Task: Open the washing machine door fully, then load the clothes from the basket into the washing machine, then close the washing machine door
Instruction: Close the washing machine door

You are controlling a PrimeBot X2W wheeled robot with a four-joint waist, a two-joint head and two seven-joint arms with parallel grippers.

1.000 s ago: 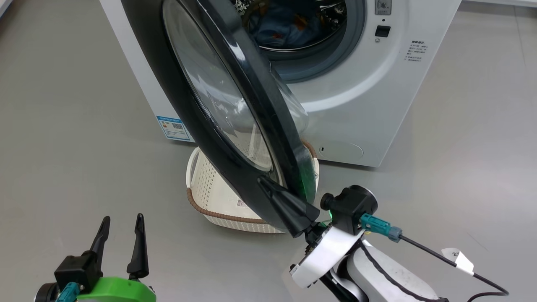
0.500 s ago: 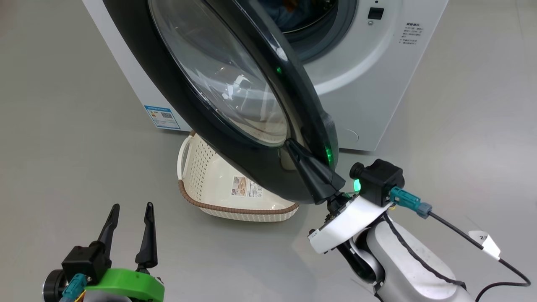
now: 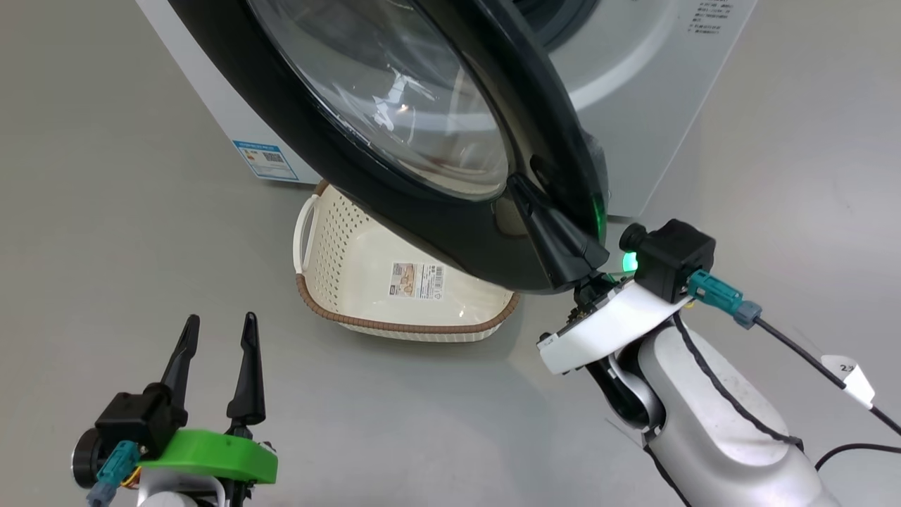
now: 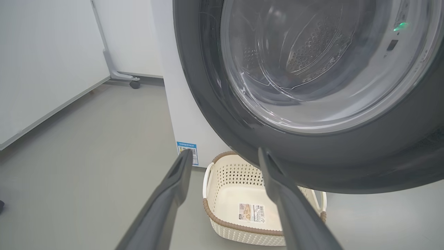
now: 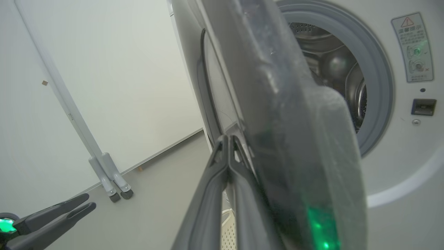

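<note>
Our right gripper (image 3: 517,182), fingers pressed together, has pushed the washing machine door (image 3: 436,243) nearer to closing; our left gripper (image 3: 219,320) hangs wide.

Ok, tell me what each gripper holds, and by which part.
Nothing is gripped. The right gripper is shut with nothing between its tips and only lies against the black rim of the washing machine door. The left gripper is open and empty.

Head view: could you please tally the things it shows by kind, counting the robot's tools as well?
washing machine: 1
washing machine door: 1
basket: 1
tools: 2 (left tool, right tool)
Total: 5
</note>
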